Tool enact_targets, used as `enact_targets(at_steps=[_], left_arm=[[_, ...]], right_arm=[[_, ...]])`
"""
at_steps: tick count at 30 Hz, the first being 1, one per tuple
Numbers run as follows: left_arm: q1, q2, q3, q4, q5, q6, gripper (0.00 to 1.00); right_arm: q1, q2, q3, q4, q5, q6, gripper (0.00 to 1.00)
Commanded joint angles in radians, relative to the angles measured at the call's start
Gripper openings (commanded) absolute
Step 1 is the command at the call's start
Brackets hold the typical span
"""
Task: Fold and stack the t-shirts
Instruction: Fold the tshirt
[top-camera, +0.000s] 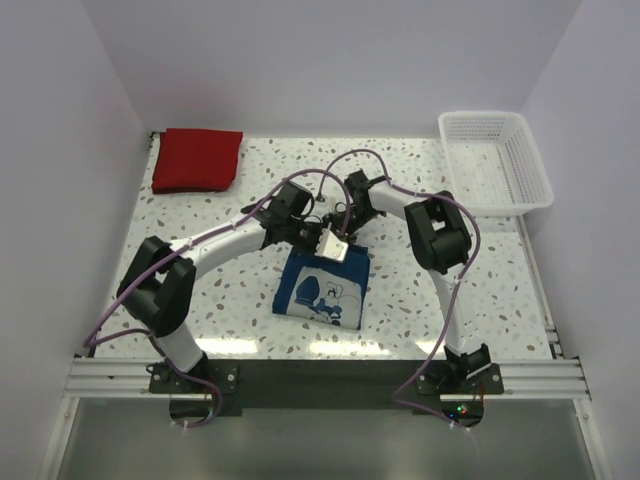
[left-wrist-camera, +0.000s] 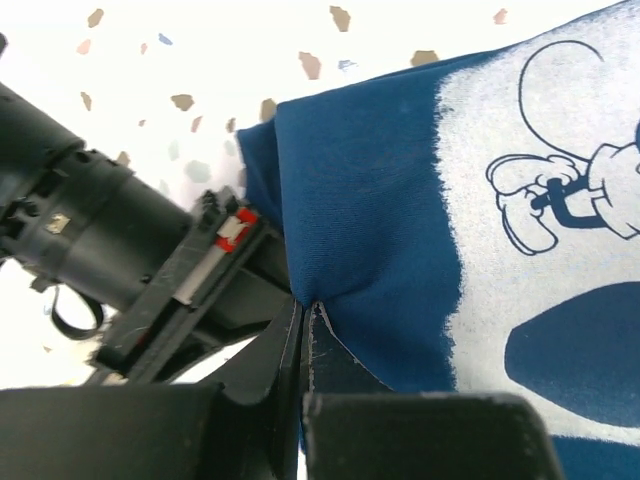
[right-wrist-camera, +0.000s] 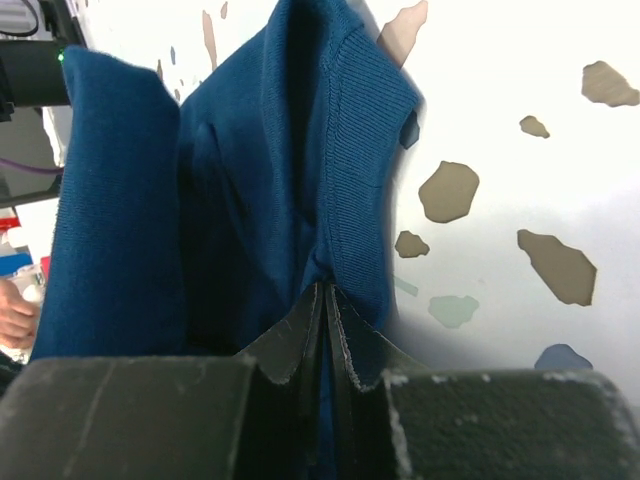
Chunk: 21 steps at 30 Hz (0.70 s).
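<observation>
At mid-surface: dark navy blue cotton t-shirt (top-camera: 322, 290) with a white cartoon print, lying folded on the speckled surface (top-camera: 200, 290).
My left end effector (left-wrist-camera: 308, 308): pinched tight on its far edge.
My right end effector (right-wrist-camera: 327, 292): clamped on its ribbed collar.
Far left corner: bright red cotton t-shirt (top-camera: 197, 160), folded.

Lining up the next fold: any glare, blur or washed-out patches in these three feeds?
Top external: even light, sharp, faint glare streaks on the table along its near edge. Left wrist: table blown out white, print on the navy t-shirt crisp. Right wrist: table washed out too, collar ribbing sharp.
</observation>
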Motion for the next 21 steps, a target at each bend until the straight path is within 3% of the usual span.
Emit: enact_targets(at_steps=[1,11,18,19,20,21], left_arm=[[0.004,-0.032,-0.012,0.145,-0.023,0.037,0.00],[0.018,-0.036,-0.097,0.331,-0.070,0.077,0.00],[0.016,-0.063,-0.248,0.600,-0.132,0.091,0.00],[0.018,-0.073,-0.262,0.621,-0.132,0.091,0.04],[0.016,-0.079,-0.281,0.637,-0.132,0.088,0.19],[0.016,-0.087,-0.287,0.656,-0.130,0.075,0.25]], right_arm=[[0.010,0.061,-0.001,-0.016,0.101,-0.066,0.09],[0.010,0.068,0.014,-0.036,0.096,-0.075,0.09],[0.009,0.065,0.019,-0.045,0.098,-0.081,0.09],[0.009,0.065,0.023,-0.054,0.098,-0.080,0.10],[0.010,0.062,0.036,-0.062,0.098,-0.080,0.10],[0.009,0.059,0.043,-0.068,0.098,-0.081,0.10]])
